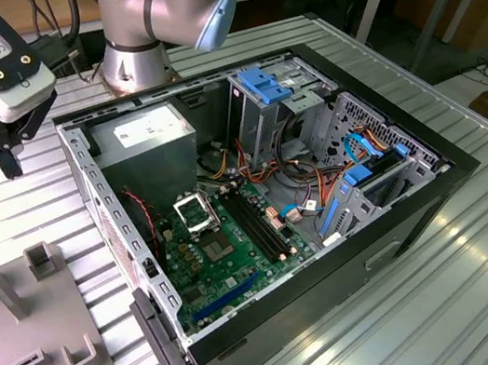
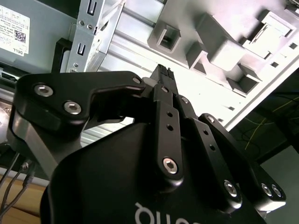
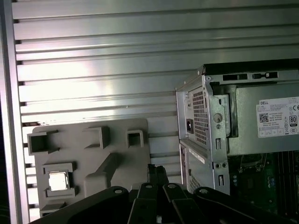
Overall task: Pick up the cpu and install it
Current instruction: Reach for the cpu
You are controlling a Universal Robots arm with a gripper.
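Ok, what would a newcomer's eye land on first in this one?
The open computer case lies on the ribbed metal table, its green motherboard and silver-framed socket exposed in the middle of the exterior view. At that view's left, the black end effector hangs above the table beside the case. In the first wrist view, the pale cpu sits in a recess of the grey fixture, apart from the end effector.
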